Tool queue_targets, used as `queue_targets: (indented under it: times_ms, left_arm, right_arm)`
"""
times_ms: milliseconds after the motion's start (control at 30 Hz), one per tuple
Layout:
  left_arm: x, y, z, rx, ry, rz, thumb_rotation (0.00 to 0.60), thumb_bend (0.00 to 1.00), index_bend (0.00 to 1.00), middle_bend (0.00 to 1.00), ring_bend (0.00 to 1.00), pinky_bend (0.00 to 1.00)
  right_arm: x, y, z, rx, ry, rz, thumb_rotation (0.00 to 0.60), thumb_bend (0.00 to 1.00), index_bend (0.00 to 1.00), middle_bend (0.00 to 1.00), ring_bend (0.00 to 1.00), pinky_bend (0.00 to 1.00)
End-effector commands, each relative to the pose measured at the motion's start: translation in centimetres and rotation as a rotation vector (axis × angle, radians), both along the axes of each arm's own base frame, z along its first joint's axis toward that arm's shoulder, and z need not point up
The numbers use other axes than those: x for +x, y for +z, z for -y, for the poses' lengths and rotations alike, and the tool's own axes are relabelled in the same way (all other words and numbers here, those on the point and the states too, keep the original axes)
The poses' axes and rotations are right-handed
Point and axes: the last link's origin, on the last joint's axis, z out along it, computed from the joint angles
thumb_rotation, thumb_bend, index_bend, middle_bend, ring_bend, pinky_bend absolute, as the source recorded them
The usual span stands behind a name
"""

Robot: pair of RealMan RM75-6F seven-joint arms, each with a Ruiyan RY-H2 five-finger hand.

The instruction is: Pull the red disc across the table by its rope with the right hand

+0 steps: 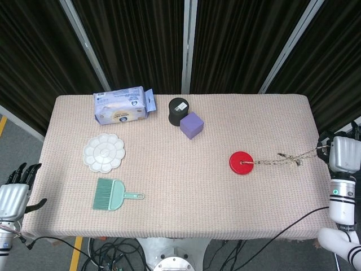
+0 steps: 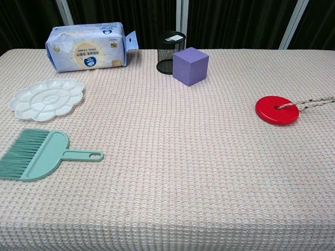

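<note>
The red disc (image 1: pixel 241 162) lies flat on the right part of the table, also seen in the chest view as the red disc (image 2: pixel 277 110). Its braided rope (image 1: pixel 282 158) runs from the centre hole rightwards, nearly straight, to the table's right edge; the chest view shows the rope (image 2: pixel 309 103) leaving the frame. My right hand (image 1: pixel 341 152) hangs just beyond that edge, and the rope's end meets its fingers, where it looks pinched. My left hand (image 1: pixel 14 195) is off the front left corner, fingers apart, holding nothing. Neither hand appears in the chest view.
A purple cube (image 1: pixel 192 125) and a black mesh cup (image 1: pixel 179 110) stand at the back centre. A wipes packet (image 1: pixel 121 105) lies at the back left, with a white palette (image 1: pixel 104 152) and a teal brush (image 1: pixel 111 195) further forward. Cables hang below the front edge.
</note>
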Motion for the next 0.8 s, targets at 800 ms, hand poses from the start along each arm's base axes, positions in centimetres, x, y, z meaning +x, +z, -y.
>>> queue_targets:
  times_ms: [800]
  left_arm:
    - [-1.0, 0.4, 0.3, 0.016, 0.023, 0.015, 0.6, 0.14, 0.07, 0.12, 0.01, 0.15]
  right_arm:
    - [16.4, -14.0, 1.1, 0.421, 0.401, -0.051, 0.6, 0.33, 0.78, 0.76, 0.34, 0.01]
